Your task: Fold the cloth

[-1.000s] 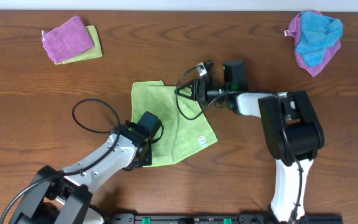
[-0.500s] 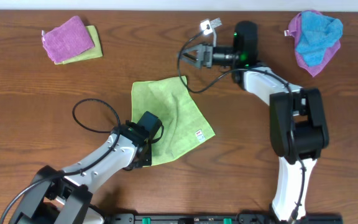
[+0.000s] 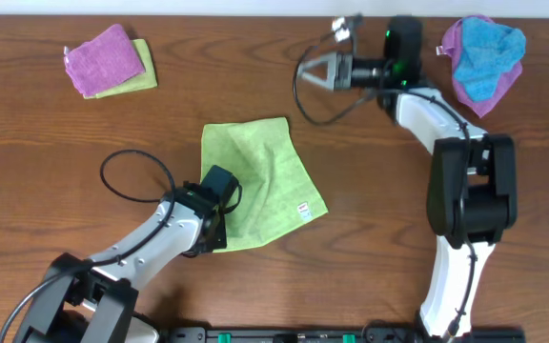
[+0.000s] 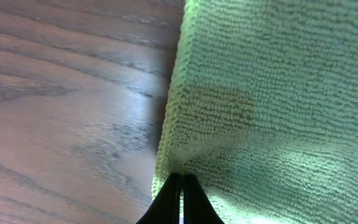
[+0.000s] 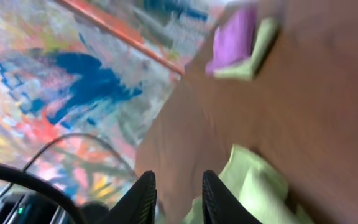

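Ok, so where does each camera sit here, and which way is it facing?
Overhead: fixed above the table, looking straight down; the left arm, right arm and green cloth show.
Left wrist: close above the table, facing down at the green cloth's edge; its left jaws show, closed on that edge.
Right wrist: lifted and tilted, blurred, looking across the table towards the purple cloth; its right jaws show, parted and empty.
Shared: all three show the green cloth.
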Action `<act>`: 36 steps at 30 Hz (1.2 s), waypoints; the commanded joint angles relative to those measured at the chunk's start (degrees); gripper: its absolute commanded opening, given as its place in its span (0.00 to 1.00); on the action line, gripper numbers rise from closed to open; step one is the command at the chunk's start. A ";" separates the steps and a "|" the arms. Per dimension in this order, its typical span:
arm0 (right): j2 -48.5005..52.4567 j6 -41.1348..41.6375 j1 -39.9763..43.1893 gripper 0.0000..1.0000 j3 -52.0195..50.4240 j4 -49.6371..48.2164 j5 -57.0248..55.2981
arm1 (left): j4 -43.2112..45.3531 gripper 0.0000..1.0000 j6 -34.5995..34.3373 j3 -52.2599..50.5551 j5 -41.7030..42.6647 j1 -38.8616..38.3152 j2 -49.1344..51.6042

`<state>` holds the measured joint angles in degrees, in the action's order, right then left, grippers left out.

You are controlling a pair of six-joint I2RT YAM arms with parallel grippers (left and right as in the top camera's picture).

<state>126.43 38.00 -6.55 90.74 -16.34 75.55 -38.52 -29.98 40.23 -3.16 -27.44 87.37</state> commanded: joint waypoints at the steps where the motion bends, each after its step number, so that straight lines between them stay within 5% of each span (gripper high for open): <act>1: -0.74 -2.10 3.41 0.26 4.22 4.61 -7.28 | -0.11 0.06 0.44 0.20 -0.68 0.66 0.70; 9: -0.79 -32.22 4.42 0.22 12.87 50.12 -28.00 | -0.26 0.06 0.70 0.20 0.22 0.66 0.70; 13: -2.34 -44.46 -1.57 0.03 18.91 69.13 -39.36 | -0.22 0.06 0.63 0.20 0.79 0.66 0.70; 16: -4.68 -48.59 -5.77 0.02 19.89 76.13 -46.45 | 0.28 0.06 0.46 0.20 1.51 0.66 0.70; 26: -7.76 -50.75 -10.78 0.02 16.06 82.20 -53.35 | 1.73 0.06 -0.70 0.20 1.46 0.66 0.70; 36: -22.38 -49.24 -11.28 0.02 -10.84 67.06 -53.05 | 1.73 0.06 -0.70 0.20 1.49 0.63 0.70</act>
<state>107.57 -11.68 -16.93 84.14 52.07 22.15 -37.17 -30.17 40.27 -2.13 -27.09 87.37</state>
